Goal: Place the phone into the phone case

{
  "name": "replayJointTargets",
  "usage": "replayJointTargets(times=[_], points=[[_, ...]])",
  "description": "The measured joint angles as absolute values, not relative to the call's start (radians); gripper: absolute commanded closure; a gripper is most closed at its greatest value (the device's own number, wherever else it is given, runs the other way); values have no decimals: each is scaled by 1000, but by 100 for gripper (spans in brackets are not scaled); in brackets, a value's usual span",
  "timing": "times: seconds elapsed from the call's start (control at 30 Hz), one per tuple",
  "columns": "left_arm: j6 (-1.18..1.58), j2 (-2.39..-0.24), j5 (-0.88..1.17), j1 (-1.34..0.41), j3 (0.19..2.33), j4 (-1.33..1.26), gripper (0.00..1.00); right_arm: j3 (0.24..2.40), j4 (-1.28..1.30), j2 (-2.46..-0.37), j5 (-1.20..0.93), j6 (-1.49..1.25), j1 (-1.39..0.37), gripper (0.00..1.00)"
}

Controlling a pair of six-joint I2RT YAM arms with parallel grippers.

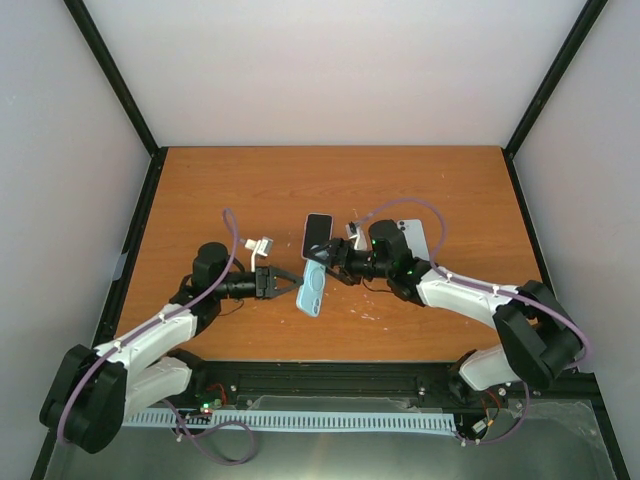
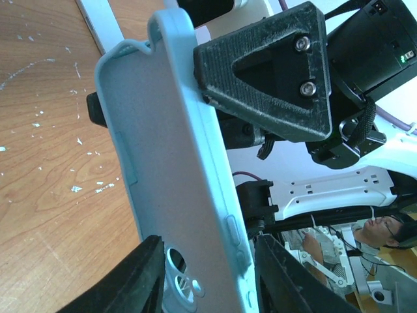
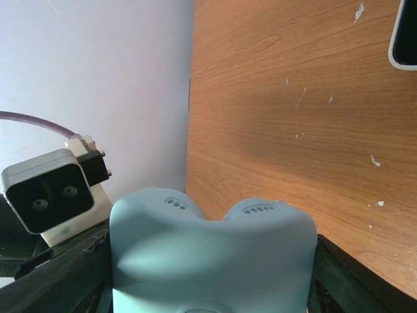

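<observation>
The light blue phone case [image 1: 313,288] is held off the table in my right gripper. My left gripper [image 1: 292,283] is closing on its lower end, by the camera cutout; in the left wrist view the case [image 2: 176,169] runs up from between the fingers [image 2: 140,277]. My right gripper [image 1: 328,262] is shut on its upper end; in the right wrist view the case [image 3: 212,251] fills the gap between the fingers [image 3: 62,277]. The phone [image 1: 318,234], black screen with a white rim, lies flat on the table just behind the case. Its corner shows in the right wrist view [image 3: 405,39].
A grey flat device [image 1: 414,238] lies on the wooden table [image 1: 250,190] behind my right arm. White walls and black frame posts [image 1: 112,75] close in the table on three sides.
</observation>
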State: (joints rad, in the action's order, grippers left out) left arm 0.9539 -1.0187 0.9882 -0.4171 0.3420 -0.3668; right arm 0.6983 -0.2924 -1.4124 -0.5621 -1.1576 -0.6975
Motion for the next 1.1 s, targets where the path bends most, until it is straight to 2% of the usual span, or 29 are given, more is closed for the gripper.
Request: replayJointTargets(times=[0.17,0.3,0.37,0.43,0.57,0.63,0.83,0.97,1.1], points=[[963,-1039,969,-442,349,-388,68,698,-306,-1428,-561,-1161,-702,44],[976,-1050,957,-467,350,-406,92,698,-308,-1431,-557,-1159,-703,44],[976,-1052,950,-471,355,-414,99,698,-307,-1433,-550,-1148,-702,42],[969,-1052,938,-471,357,-407,100,698,-305,-1433,-538,-1131,-699,36],[883,-1028,887,-476,367,-342,100,702,-256,-1412,-501,-1079,-699,10],[795,-1006,846,-482,388,-282,100,710,-184,-1361,-456,-1036,-695,1],[445,-1012,683,-532,573,-150,100,719,48,-1139,-328,-920,-616,0],[170,-1069,564,-680,653,-110,96,735,183,-1037,-283,-838,-531,0],[-110,-1192,427,-838,704,-17,98,744,313,-968,-268,-742,-414,0]])
